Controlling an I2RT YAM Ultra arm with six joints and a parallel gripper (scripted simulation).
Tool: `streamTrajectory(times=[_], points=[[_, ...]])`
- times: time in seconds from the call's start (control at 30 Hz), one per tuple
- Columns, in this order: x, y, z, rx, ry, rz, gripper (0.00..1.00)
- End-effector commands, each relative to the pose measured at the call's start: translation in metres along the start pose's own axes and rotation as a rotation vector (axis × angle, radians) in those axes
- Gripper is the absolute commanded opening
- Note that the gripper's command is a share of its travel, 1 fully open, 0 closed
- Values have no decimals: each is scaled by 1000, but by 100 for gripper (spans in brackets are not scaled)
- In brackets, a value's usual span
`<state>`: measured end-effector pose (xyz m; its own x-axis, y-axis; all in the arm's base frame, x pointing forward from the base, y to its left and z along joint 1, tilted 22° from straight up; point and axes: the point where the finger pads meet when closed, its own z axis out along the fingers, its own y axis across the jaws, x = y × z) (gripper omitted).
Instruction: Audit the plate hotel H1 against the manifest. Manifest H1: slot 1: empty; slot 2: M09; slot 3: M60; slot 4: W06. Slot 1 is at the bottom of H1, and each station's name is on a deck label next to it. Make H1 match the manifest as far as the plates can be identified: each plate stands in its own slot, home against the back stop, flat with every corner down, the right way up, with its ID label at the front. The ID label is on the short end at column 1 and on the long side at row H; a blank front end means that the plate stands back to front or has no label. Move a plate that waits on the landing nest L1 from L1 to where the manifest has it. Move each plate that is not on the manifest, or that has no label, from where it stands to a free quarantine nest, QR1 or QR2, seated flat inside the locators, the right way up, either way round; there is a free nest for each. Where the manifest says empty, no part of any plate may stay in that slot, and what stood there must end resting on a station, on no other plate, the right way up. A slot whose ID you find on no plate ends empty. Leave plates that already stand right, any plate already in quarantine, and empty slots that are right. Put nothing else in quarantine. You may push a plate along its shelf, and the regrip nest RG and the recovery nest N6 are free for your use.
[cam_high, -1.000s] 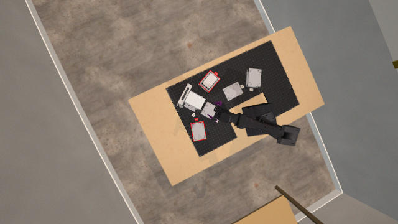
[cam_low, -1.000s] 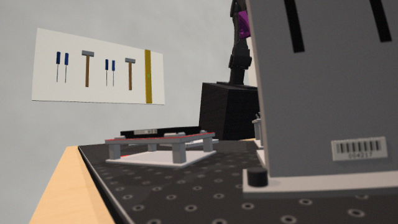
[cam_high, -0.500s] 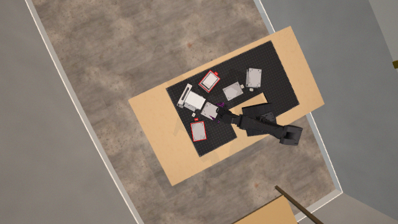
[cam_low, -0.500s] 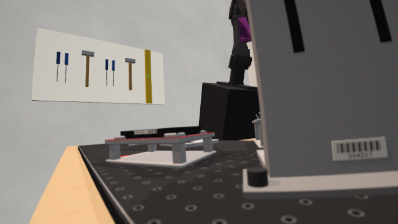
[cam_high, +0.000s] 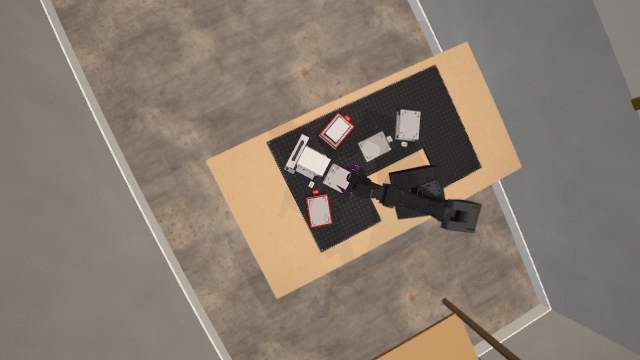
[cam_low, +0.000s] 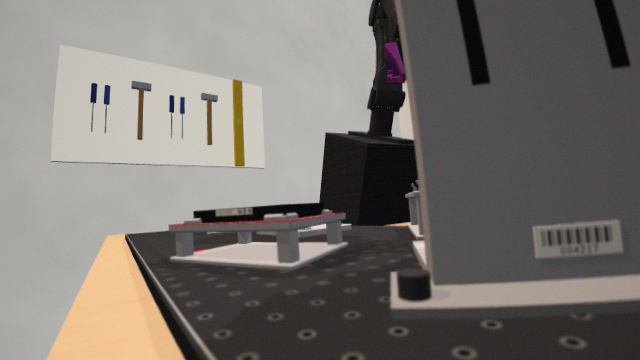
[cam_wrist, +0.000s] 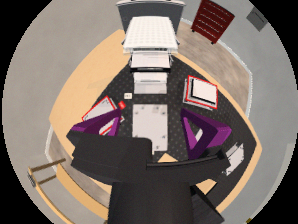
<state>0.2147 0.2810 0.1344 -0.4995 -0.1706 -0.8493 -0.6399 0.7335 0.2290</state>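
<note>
While the arm reaches across the black perforated deck toward 9 o'clock, the gripper hangs with its purple fingers spread fully apart and nothing between them, over the near edge of a grey nest. The plate hotel H1 sits just beyond that nest at roughly 10 o'clock from the gripper; from above only its white top plate shows, so the slots underneath and any ID labels are hidden. In the wrist view the hotel is straight ahead at 12 o'clock, shelves too blurred to count or read. Two red-rimmed nests lie either side: one at 12 o'clock from the gripper, one at 7 o'clock; whether either carries a plate, cannot tell. Two more grey stations sit toward 2 o'clock. Small deck labels are unreadable. In the exterior view a big grey panel with a barcode sticker blocks most of the right side, the gripper partly hidden behind its left edge. A tool board hangs on the wall.
</note>
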Motion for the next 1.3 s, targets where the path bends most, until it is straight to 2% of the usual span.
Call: streamTrajectory(times=[0.0, 0.43, 1.1, 1.27], points=[[-9, 2, 1, -4, -39, 6, 100], [4, 2, 14, -3, -39, 6, 100], [-14, 2, 38, -3, -40, 5, 100], [-14, 2, 38, -3, -40, 5, 100]])
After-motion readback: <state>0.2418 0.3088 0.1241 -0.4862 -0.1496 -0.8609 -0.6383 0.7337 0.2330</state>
